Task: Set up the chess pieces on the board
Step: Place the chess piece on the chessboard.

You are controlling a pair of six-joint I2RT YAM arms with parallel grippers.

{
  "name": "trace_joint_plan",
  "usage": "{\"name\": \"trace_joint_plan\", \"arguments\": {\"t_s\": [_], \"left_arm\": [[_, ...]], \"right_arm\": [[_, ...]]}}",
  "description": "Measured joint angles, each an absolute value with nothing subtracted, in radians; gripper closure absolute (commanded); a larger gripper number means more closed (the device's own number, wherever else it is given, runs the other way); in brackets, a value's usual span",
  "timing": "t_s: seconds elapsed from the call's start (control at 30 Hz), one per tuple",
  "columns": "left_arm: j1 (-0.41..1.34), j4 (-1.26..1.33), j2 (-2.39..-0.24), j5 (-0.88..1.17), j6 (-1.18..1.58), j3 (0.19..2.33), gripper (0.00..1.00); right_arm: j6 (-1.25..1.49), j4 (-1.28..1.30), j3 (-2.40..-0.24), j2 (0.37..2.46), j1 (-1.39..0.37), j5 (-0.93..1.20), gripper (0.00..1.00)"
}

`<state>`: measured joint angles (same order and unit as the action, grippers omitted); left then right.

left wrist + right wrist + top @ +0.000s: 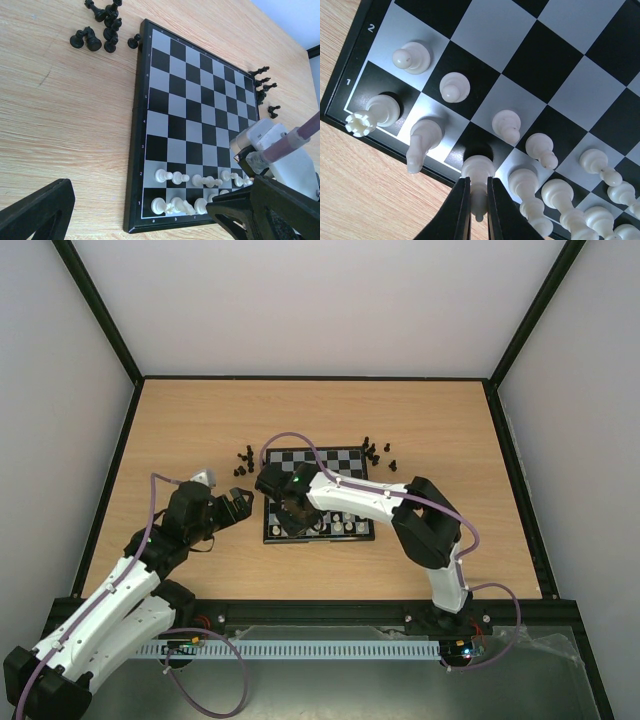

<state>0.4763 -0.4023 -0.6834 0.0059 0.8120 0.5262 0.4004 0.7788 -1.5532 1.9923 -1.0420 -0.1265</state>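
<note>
The right pincer (478, 186) is clenched on a white piece (478, 167) in the near row of the board (530, 45), over the dark square third from the corner. Whether its base sits flat cannot be told from the wrist view.

The main risk is the release. The knight (422, 142) stands just beside one finger, and a taller piece (527, 192) is close to the other. If the jaws spread wide or the wrist drifts sideways, a finger can clip either one. Toppling one may knock over the pawns (506, 125) in the next row, since they stand close together. If the white piece hangs above the square or is tilted, letting go may tip it. A finger that sticks to it could also drag it off centre on the way up.

The left pincer (238, 506) is released and holds nothing, hovering over the worktop (180, 420) just beside the board's left edge. The right arm lies across the board, so a reach by the left arm now could bump it or nudge the board.

The black pieces (243, 462) wait off the board in two heaps at the far corners, bunched and partly lying down, so they will probably be hard to grip.
</note>
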Motion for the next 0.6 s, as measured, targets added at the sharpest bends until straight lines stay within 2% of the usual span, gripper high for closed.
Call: {"name": "trace_joint_plan", "arguments": {"t_s": [0.6], "left_arm": [[0.476, -0.402, -0.691, 0.0, 0.812, 0.526, 0.01]], "right_arm": [[0.385, 0.772, -1.558, 2.011, -1.033, -0.112, 0.87]]}}
